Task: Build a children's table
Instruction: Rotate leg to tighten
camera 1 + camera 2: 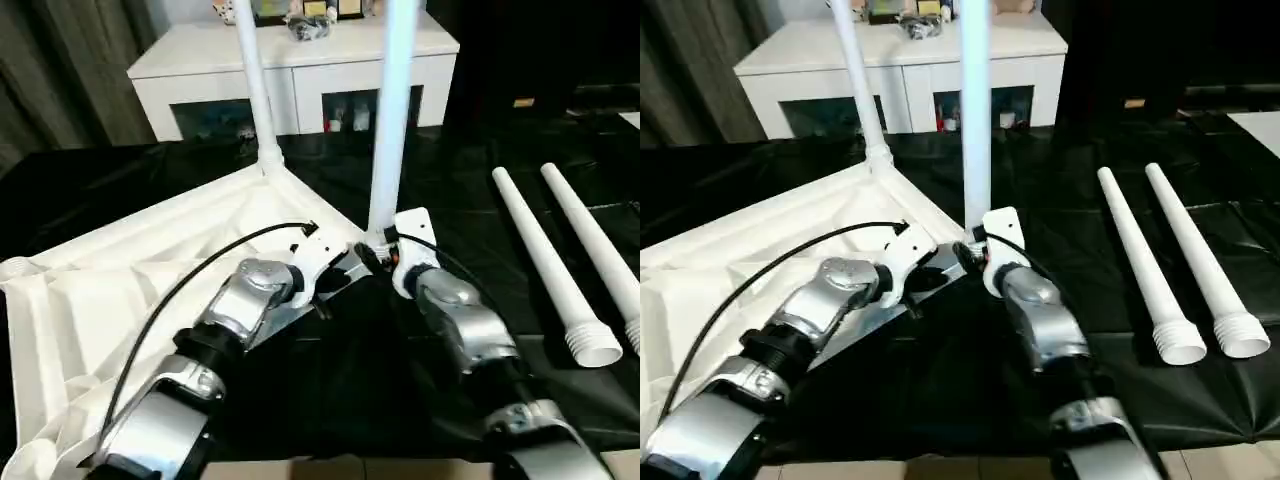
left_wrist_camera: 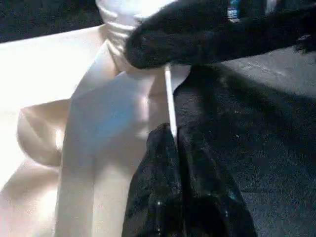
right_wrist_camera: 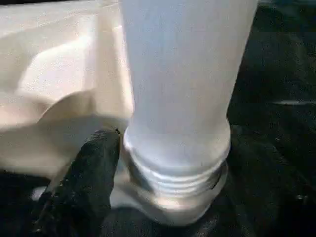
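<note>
Left wrist view shows the left hand [image 2: 173, 143] clenched on the tabletop [image 1: 120, 270] edge; right wrist view shows leg [image 3: 182, 89] threads. Right hand's [image 1: 385, 250] grip unclear.

Both upright legs [image 1: 392, 110] run off the top edge, their upper ends unseen.

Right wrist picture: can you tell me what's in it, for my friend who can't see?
A thick white table leg stands upright, its ribbed, threaded end sitting in the round corner socket of the white tabletop. One black finger of the robot's gripper rests beside the socket, over a black sheet.
</note>
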